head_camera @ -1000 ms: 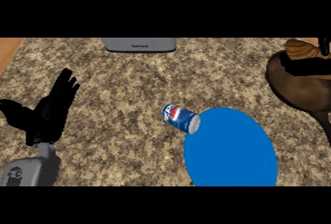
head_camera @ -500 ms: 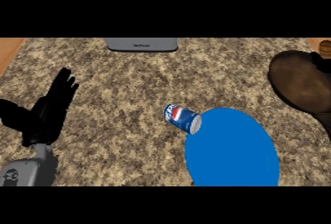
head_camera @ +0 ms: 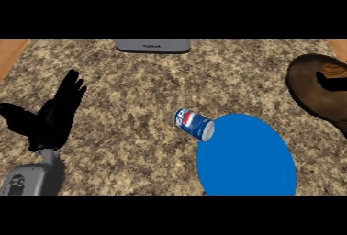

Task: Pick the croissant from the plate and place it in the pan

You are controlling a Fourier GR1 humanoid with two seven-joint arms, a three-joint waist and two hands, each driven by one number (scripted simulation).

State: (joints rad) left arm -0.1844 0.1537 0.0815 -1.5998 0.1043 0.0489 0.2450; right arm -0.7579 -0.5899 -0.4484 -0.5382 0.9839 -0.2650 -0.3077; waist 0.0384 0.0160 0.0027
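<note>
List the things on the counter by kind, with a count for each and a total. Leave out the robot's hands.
Blue plate: 1
Soda can, lying on its side at the plate's edge: 1
Dark brown pan: 1
Croissant, in the pan: 1
Grey appliance at the far edge: 1
Total: 5

A can (head_camera: 194, 124) lies on its side at the plate's (head_camera: 247, 158) upper-left rim, the pan (head_camera: 318, 89) sits far right, and a device (head_camera: 152, 45) rests at the counter's (head_camera: 136, 92) back edge.

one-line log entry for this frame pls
left hand: open, resting at left | right hand: mostly hidden at pan | croissant: in pan | blue plate: bare | soda can: lying beside plate
</note>
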